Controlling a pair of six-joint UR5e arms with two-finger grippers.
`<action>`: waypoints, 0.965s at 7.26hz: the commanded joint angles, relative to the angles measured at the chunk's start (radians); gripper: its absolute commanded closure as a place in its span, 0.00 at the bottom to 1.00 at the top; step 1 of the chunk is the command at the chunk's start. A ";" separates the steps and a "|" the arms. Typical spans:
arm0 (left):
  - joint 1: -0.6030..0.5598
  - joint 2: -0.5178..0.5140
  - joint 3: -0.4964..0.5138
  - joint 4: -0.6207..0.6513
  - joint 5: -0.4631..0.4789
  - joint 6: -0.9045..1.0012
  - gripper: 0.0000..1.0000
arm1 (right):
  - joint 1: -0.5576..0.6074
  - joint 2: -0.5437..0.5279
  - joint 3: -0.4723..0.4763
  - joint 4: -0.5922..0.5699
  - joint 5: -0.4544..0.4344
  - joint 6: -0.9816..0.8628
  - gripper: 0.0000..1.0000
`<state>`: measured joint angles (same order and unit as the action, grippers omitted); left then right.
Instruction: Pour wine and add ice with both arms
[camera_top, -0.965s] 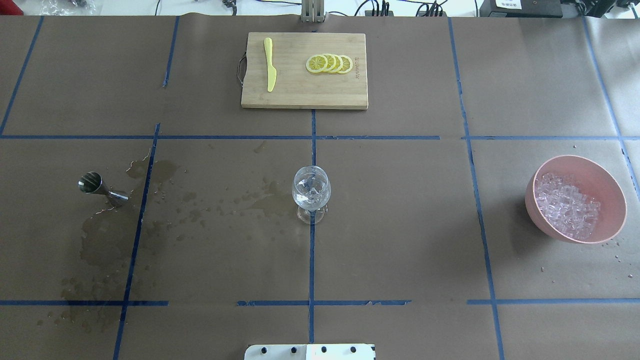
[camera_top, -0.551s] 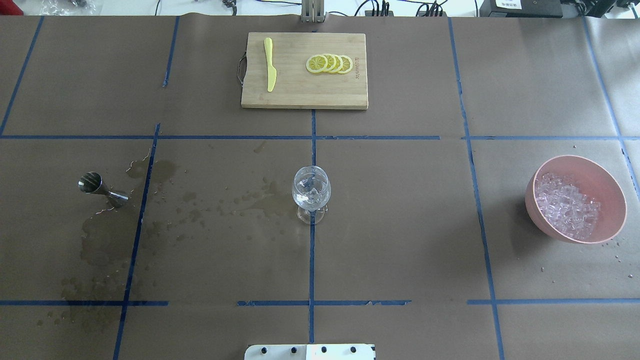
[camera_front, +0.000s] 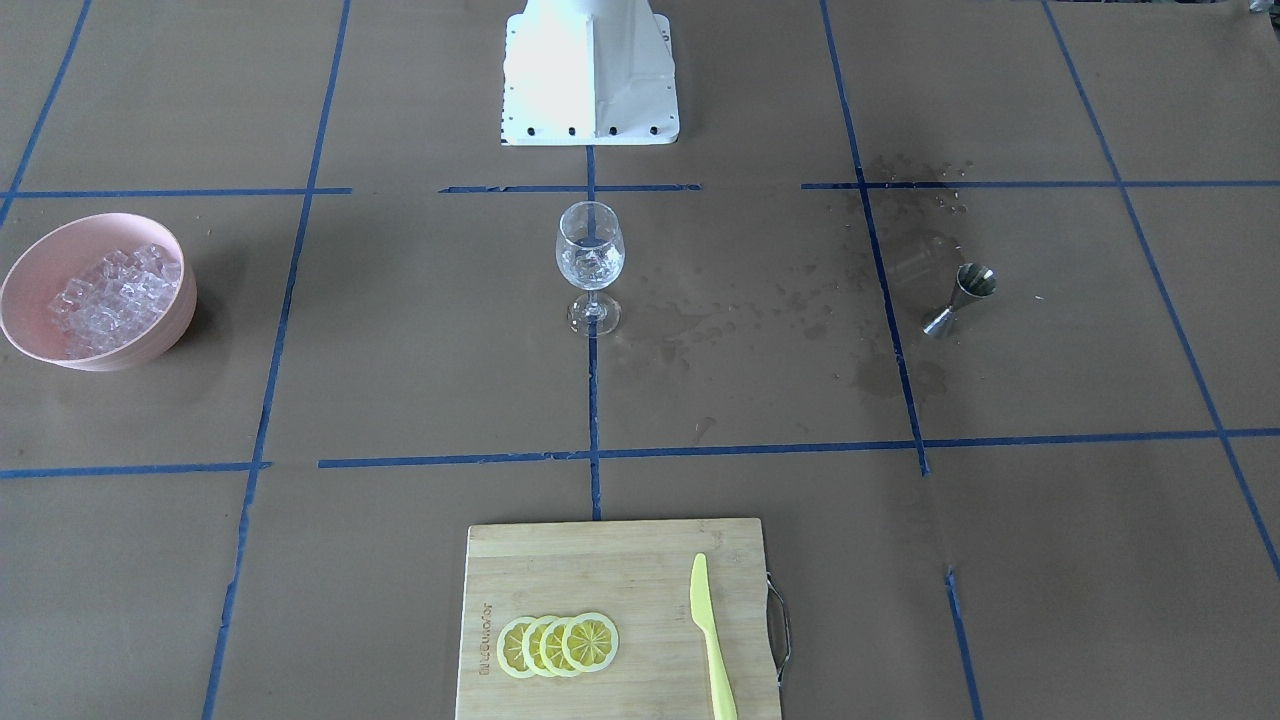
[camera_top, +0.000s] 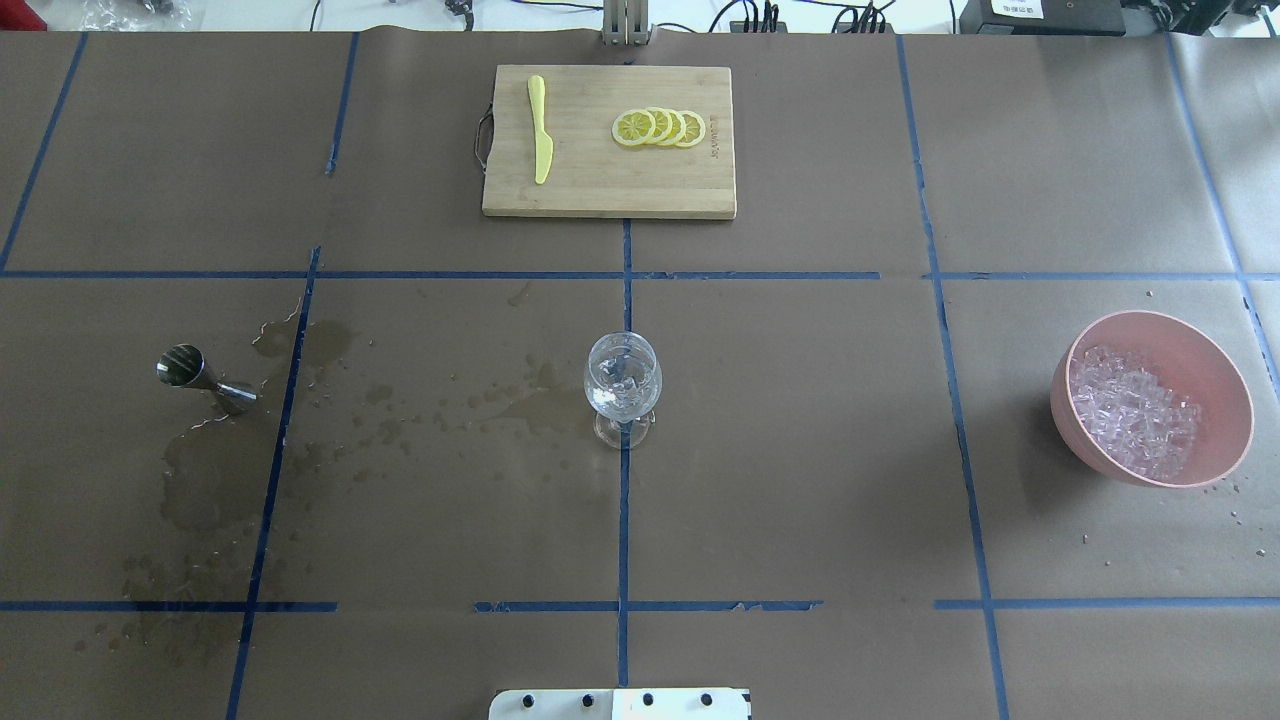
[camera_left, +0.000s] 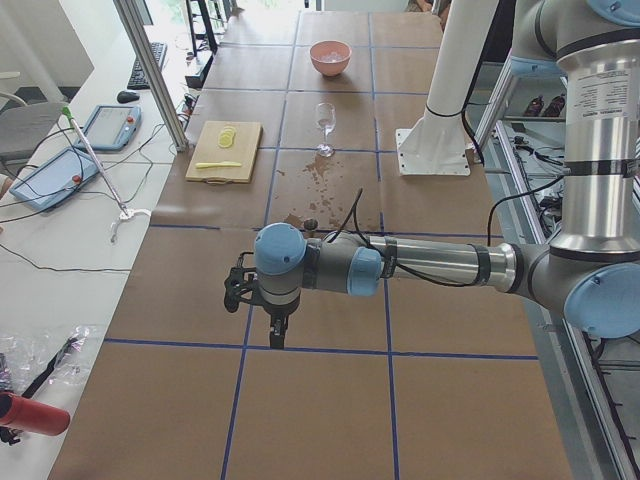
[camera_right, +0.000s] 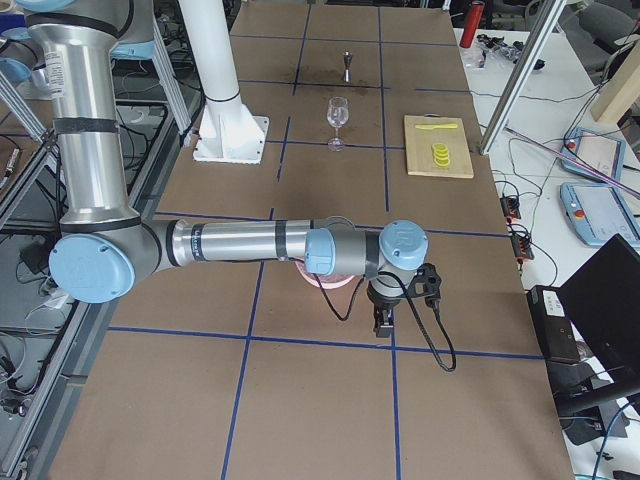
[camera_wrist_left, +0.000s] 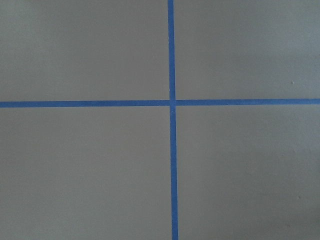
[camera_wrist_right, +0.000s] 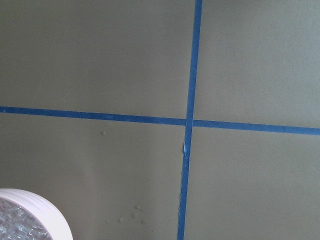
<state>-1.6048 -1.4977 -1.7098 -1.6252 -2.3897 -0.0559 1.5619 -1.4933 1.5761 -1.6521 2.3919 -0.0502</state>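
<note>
Brown table (camera_top: 800, 450) bears clear whitish ice (camera_top: 1135, 412) in pink bowl (camera_top: 1218, 362).

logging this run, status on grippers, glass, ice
Left gripper and right gripper out wide, open or shut unclear. Wine glass upright, ice inside. Wet patches by jigger.

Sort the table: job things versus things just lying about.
Job: clear stemmed wine glass; small steel hourglass jigger; pink round bowl; clear small ice cubes in it.
Lying about: rectangular bamboo cutting board; yellow plastic knife; yellow lemon slices.
</note>
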 joint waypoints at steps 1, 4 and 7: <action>-0.001 -0.001 0.007 0.001 0.003 -0.005 0.00 | 0.000 -0.001 -0.002 0.000 -0.003 -0.002 0.00; -0.001 0.000 0.016 0.001 0.003 -0.005 0.00 | 0.001 -0.007 -0.004 0.002 -0.008 -0.003 0.00; -0.001 -0.001 0.013 -0.001 0.003 -0.005 0.00 | 0.007 -0.016 -0.011 0.002 -0.010 -0.010 0.00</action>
<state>-1.6061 -1.4985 -1.6954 -1.6258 -2.3869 -0.0613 1.5649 -1.5057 1.5699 -1.6507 2.3826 -0.0563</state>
